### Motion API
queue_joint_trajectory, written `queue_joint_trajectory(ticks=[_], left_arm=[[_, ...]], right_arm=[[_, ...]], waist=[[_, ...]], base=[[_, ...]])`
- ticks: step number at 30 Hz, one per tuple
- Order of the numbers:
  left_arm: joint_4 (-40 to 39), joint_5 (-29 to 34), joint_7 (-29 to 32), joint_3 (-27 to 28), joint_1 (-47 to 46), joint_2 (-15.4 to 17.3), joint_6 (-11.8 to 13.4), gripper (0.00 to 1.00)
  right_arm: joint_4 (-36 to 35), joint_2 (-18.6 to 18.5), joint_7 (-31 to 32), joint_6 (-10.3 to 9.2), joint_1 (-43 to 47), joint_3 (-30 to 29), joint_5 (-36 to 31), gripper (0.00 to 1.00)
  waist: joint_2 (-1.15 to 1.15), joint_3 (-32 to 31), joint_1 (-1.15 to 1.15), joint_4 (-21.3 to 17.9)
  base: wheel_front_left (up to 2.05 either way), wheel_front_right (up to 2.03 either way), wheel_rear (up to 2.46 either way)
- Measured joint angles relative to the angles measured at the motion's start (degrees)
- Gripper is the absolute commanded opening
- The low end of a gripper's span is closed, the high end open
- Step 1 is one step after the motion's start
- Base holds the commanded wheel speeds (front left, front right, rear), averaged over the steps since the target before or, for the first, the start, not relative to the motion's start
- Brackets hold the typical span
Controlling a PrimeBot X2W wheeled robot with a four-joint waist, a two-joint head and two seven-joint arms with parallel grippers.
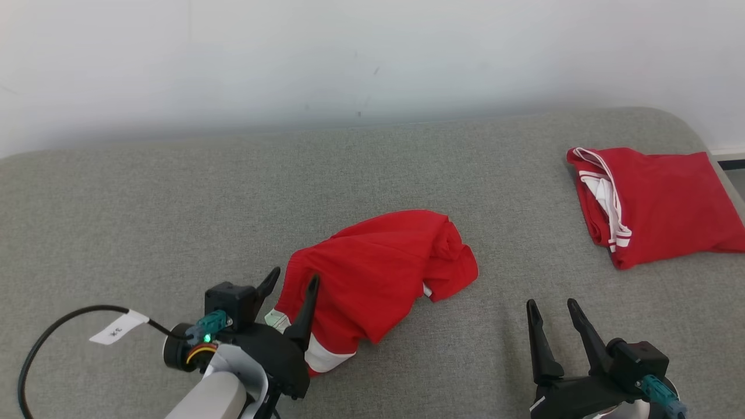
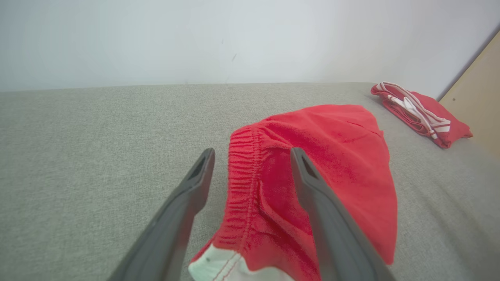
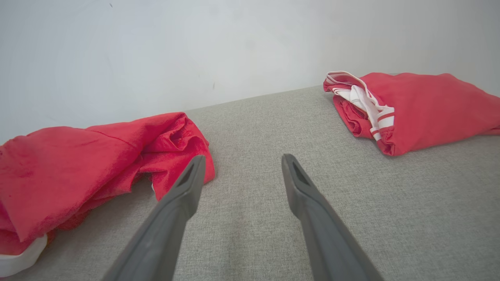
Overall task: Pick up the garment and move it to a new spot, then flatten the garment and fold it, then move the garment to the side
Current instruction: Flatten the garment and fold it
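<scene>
The garment, red with a white hem band, lies crumpled in the middle of the grey cushioned surface. My left gripper stands open at its near-left end. In the left wrist view the garment's gathered elastic waistband sits between the spread fingers of this gripper, and the cloth rests on the cushion. My right gripper is open at the lower right, over bare cushion, apart from the cloth. The right wrist view puts the garment left of that gripper.
A second red garment with white trim lies folded at the far right near the cushion's edge. A white wall runs behind. A tan panel stands at the right. A black cable with a white tag hangs off my left wrist.
</scene>
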Motion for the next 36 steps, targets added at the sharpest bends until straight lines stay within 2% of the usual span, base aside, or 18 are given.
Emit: queue_joint_trajectory(ticks=[5, 6, 7, 8, 15, 18, 21, 24, 26, 30, 34, 36], left_arm=[[-1.6, -0.6, 2.5, -0.5, 2.0, 1.0, 1.0, 1.00], [-1.7, -0.9, 2.9, -0.4, 2.3, 1.1, 1.0, 0.71], [-2.0, -1.2, 3.2, -0.4, 2.6, 1.2, 0.9, 0.05], [-2.9, -0.9, 3.2, -0.9, 2.9, 1.4, 1.0, 0.00], [-11.4, 0.8, 3.5, -1.6, 2.7, 2.6, 3.1, 0.00], [-16.9, -0.5, 4.9, -1.4, 2.5, 2.5, 2.9, 0.00], [-22.1, -0.6, 7.2, -3.5, 0.5, -0.2, 1.8, 0.00], [-25.8, -1.5, 9.2, -6.1, -2.3, -5.0, -0.1, 0.00], [-26.2, -0.7, 10.3, -8.1, -5.0, -7.0, -1.1, 0.00], [-25.7, -2.4, 10.6, -8.6, -8.1, -9.4, -2.1, 0.00], [-22.0, -3.1, 9.1, -7.5, -8.9, -9.5, -1.5, 0.00], [-19.7, -2.8, 8.6, -7.5, -8.4, -8.3, -1.0, 0.00]], right_arm=[[-0.1, 0.0, 0.0, 0.00, 0.0, 0.2, 0.0, 1.00], [0.0, 0.0, 0.0, 0.00, 0.0, 0.2, 0.0, 1.00], [0.0, 0.0, 0.0, 0.00, 0.0, 0.2, 0.0, 1.00], [0.0, 0.0, 0.0, -0.01, 0.0, -0.1, 0.0, 1.00], [-0.1, 0.0, 0.0, -0.01, 0.6, -1.0, -0.1, 1.00], [0.0, 0.0, 0.0, 0.00, 0.6, -0.6, 0.2, 1.00], [0.2, 0.0, 0.0, -0.01, 0.6, -0.5, 0.3, 1.00], [0.4, 0.0, 0.0, 0.00, 0.6, -0.2, 0.3, 1.00], [0.6, 0.0, 0.0, 0.00, 0.3, 0.5, 0.3, 1.00], [0.9, 0.0, 0.0, 0.00, 0.2, 0.7, 0.3, 1.00], [0.9, 0.0, 0.0, 0.00, 0.3, 0.1, 0.1, 1.00], [0.9, 0.0, 0.0, -0.01, 0.5, -0.3, -0.1, 1.00]], waist=[[0.00, 0.4, 0.00, -0.1], [0.00, 0.4, 0.00, -0.2], [0.00, 0.4, 0.00, -0.3], [0.00, 0.4, 0.00, -0.4], [0.00, -0.2, 0.01, 0.8], [0.00, -0.7, 0.00, 1.5], [0.00, -1.1, 0.00, 2.2], [0.00, -1.6, 0.00, 2.6], [0.00, -1.9, 0.00, 2.4], [0.00, -2.3, 0.00, 1.2], [0.00, -2.5, 0.00, -0.1], [0.00, -2.4, 0.00, -0.3]], base=[[0.00, 0.00, 0.00], [0.00, 0.00, 0.00], [0.00, 0.00, 0.00], [0.00, 0.00, 0.00], [0.00, 0.00, 0.00], [0.00, 0.00, 0.00], [0.00, 0.00, 0.00], [0.00, 0.00, 0.00], [0.00, 0.00, 0.00], [0.00, 0.00, 0.00], [0.00, 0.00, 0.00], [0.00, 0.00, 0.00]])
